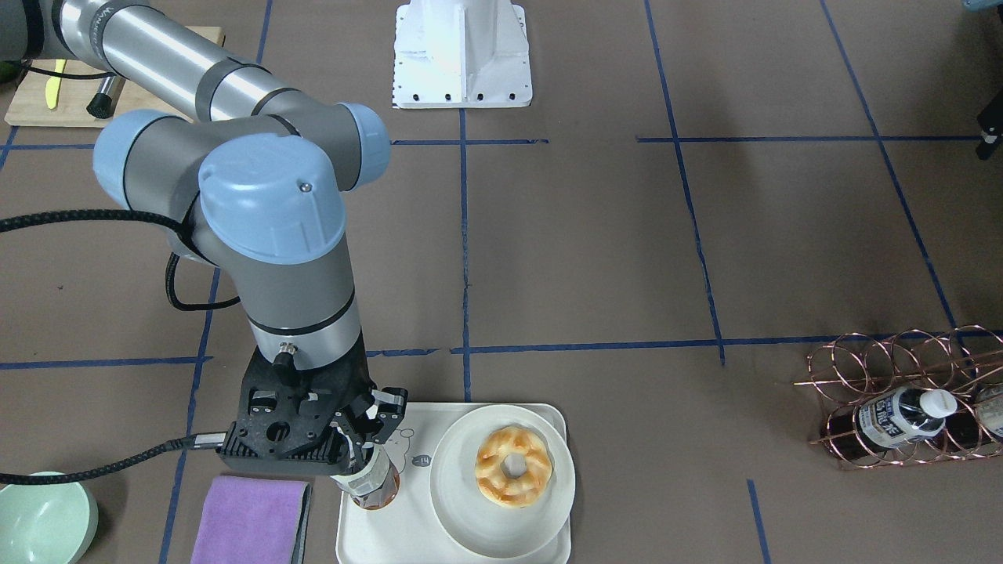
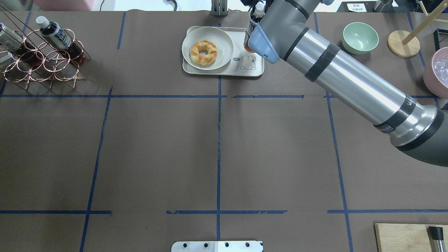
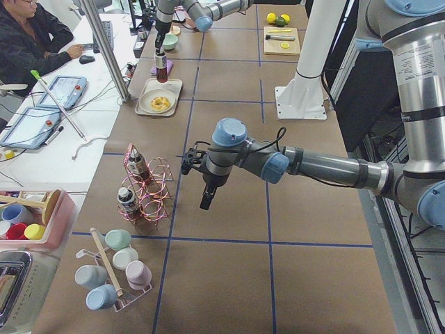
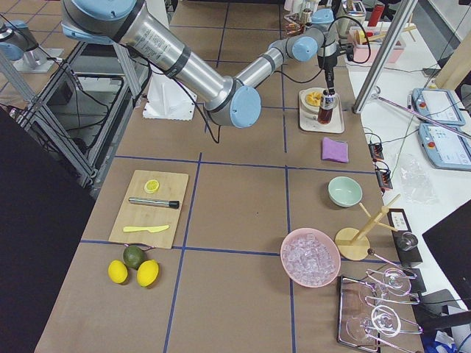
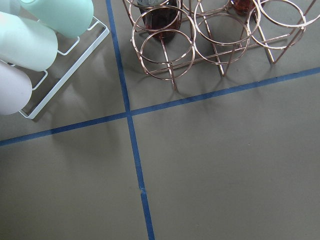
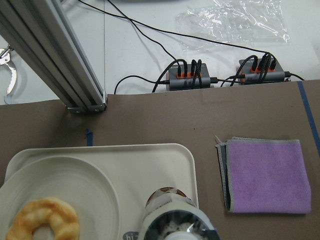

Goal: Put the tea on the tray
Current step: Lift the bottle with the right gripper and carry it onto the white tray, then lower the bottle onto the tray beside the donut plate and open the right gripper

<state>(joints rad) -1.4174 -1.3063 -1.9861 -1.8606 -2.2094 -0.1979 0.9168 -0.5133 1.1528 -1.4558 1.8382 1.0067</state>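
Observation:
My right gripper (image 1: 367, 440) is shut on the upper part of a tea bottle (image 1: 374, 479) with dark brown liquid and a white cap. It holds the bottle upright at the end of the cream tray (image 1: 407, 540) beside the bear drawing. I cannot tell whether the base touches the tray. The bottle (image 2: 252, 27) and tray (image 2: 250, 69) also show in the overhead view, and the bottle (image 6: 172, 220) fills the bottom of the right wrist view over the tray (image 6: 150, 162). My left gripper (image 3: 206, 202) hangs above the table near the copper rack (image 3: 149, 191). I cannot tell whether it is open.
A round plate (image 1: 470, 526) with a donut (image 1: 513, 466) fills the tray's other half. A purple cloth (image 1: 247, 518) and a green bowl (image 1: 39, 521) lie beside the tray. The copper rack (image 1: 901, 392) holds more tea bottles (image 1: 901, 417). A mug rack (image 5: 35, 45) stands near it.

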